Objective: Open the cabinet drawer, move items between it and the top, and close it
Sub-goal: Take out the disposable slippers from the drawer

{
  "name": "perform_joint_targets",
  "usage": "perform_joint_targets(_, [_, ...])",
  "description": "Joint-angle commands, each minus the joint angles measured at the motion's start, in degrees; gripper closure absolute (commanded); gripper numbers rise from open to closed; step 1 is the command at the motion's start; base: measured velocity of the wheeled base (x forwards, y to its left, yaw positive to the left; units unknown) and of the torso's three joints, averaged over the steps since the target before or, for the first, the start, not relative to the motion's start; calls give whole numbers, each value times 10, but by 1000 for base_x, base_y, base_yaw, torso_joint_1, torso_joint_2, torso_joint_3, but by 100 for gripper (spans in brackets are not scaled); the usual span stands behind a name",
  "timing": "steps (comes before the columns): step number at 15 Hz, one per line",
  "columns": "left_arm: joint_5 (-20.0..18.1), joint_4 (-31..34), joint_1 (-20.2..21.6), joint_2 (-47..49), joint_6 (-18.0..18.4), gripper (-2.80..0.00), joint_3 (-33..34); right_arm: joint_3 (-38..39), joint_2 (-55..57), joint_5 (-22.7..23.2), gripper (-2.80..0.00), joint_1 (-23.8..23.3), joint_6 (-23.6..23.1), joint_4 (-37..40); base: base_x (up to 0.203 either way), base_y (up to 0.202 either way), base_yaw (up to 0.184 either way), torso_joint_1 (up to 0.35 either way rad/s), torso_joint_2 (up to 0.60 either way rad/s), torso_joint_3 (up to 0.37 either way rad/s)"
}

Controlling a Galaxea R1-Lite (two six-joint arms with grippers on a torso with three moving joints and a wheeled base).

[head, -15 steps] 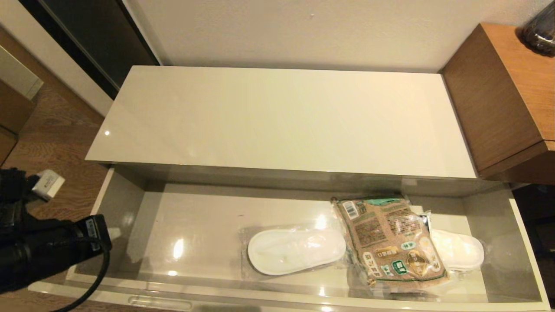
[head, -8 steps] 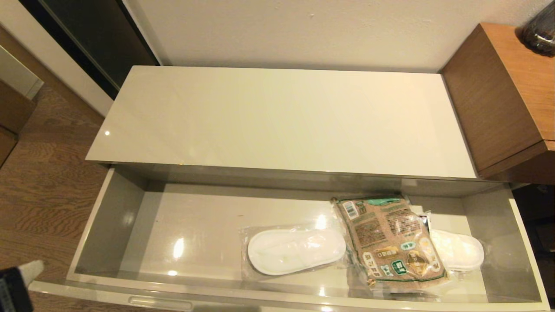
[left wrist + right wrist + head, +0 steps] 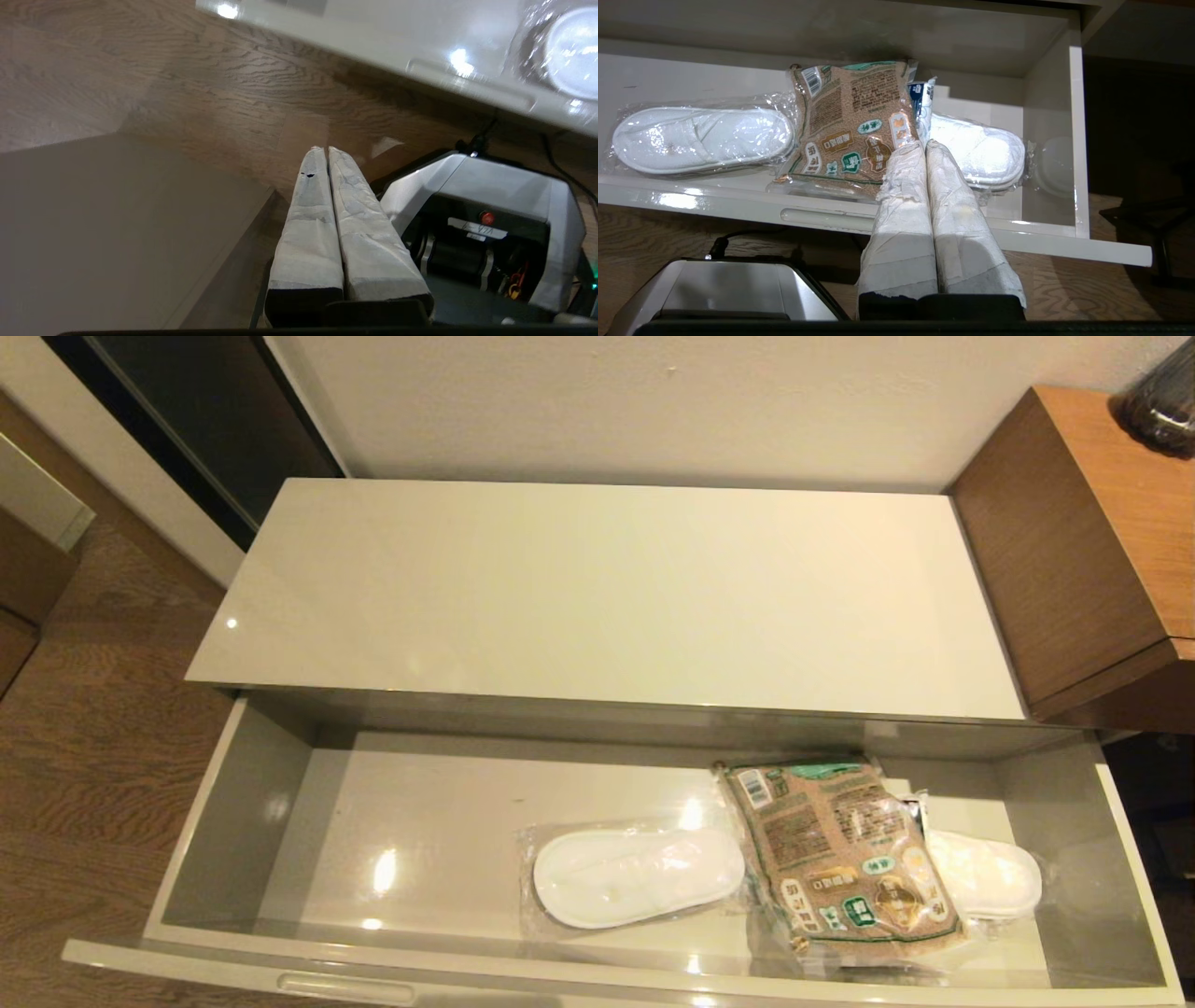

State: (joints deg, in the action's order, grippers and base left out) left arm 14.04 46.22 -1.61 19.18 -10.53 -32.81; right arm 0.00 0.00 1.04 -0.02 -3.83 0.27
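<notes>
The cabinet drawer stands pulled out below the bare glossy top. Inside lie one wrapped pair of white slippers, the brown grain bag and a second slipper pack partly under the bag. A white-and-blue edge of the tissue pack peeks out behind the bag. My right gripper is shut and empty, held in front of the drawer's front panel. My left gripper is shut and empty, low over the wooden floor. Neither gripper shows in the head view.
A taller brown wooden cabinet adjoins the low cabinet on the right, with a dark object on it. My own grey base sits just before the drawer front, whose handle slot shows. A beige panel lies beside the left gripper.
My left arm, at the head view's lower left a second ago, has pulled back out of that view. The drawer and its contents have not moved.
</notes>
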Motion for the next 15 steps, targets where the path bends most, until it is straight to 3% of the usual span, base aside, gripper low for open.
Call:
perform_joint_targets(1, [-2,11,8,-93,25,0,45,1,1,0,0,0,0,0,0,0,0,0,0,0])
perform_joint_targets(3, [-1,17,12,-175,82,0,92,1,1,1,0,0,0,0,0,0,0,0,0,0])
perform_joint_targets(5, [-8,39,14,-195,126,0,112,1,1,1,0,0,-1,0,0,0,0,0,0,0])
perform_joint_targets(6, [-13,47,15,-192,131,0,116,0,0,1,0,0,-1,0,0,0,0,0,0,0])
perform_joint_targets(8, [-12,35,15,-192,61,0,110,0,1,0,0,0,-1,0,0,0,0,0,0,0])
perform_joint_targets(9, [-12,-1,15,-192,34,0,110,1,1,0,0,0,0,1,0,0,0,0,0,0])
perform_joint_targets(10, [-11,-27,15,-192,26,0,115,1,1,0,0,0,0,1,0,0,0,0,0,0])
perform_joint_targets(13, [0,-268,15,-192,26,0,208,1,1,0,0,0,0,0,0,0,0,0,0,0])
perform_joint_targets(15, [-16,-479,15,-192,28,0,285,0,1,0,0,0,0,1,0,0,0,0,0,0])
